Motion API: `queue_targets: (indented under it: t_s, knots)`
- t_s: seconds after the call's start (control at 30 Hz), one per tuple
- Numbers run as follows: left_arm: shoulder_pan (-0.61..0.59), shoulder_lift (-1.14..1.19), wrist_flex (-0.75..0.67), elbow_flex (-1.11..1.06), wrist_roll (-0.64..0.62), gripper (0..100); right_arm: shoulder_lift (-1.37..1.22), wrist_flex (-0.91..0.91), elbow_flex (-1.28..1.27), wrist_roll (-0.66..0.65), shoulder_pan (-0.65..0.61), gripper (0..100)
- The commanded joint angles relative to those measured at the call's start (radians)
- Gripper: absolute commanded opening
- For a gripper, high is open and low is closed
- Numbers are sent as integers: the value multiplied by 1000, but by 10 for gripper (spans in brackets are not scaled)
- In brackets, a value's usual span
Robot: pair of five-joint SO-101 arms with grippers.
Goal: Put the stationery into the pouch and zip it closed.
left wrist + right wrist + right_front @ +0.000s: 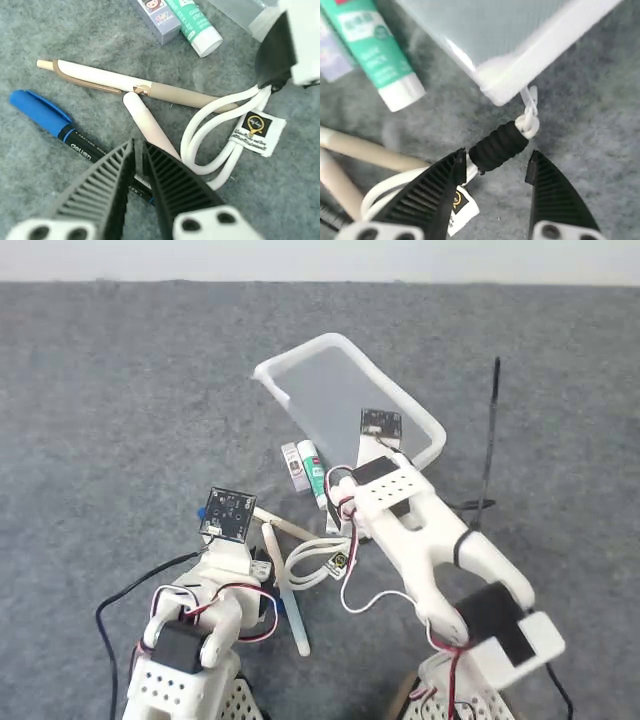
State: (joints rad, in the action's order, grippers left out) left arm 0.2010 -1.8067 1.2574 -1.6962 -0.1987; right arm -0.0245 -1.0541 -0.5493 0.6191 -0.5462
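The clear white-rimmed pouch [345,390] lies at the middle back, its corner [507,75] close to my right gripper [497,159]. That gripper is open, and the black zip pull [497,145] with its white strap loop [215,130] lies between its fingers, against one of them. My left gripper [139,146] is shut, low over a pale pen [145,117] and a blue-capped marker [45,115], with nothing seen between its fingers. A beige pen [125,82], a green glue stick [197,27] and a small lilac eraser box [155,15] lie on the carpet beside the pouch.
Grey carpet [120,390] covers the table. A black cable [490,440] runs along the right of the pouch. A paper tag [257,132] hangs on the strap loop. The two arms stand close together at the front.
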Motion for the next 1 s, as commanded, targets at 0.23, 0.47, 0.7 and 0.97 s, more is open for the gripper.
queue_targets:
  t_s: [0.23, 0.47, 0.7, 0.97]
  knots:
    - [-3, -12, 5, 12, 2, 24, -47, 73, 25, 94, 45, 195]
    - [-3, -12, 5, 12, 2, 24, -97, 91, 25, 114, 87, 189]
    - [-3, -12, 5, 12, 2, 24, -47, 74, 25, 107, 85, 23]
    - [-3, -12, 5, 12, 2, 24, 168, -39, 21, -25, 79, 6]
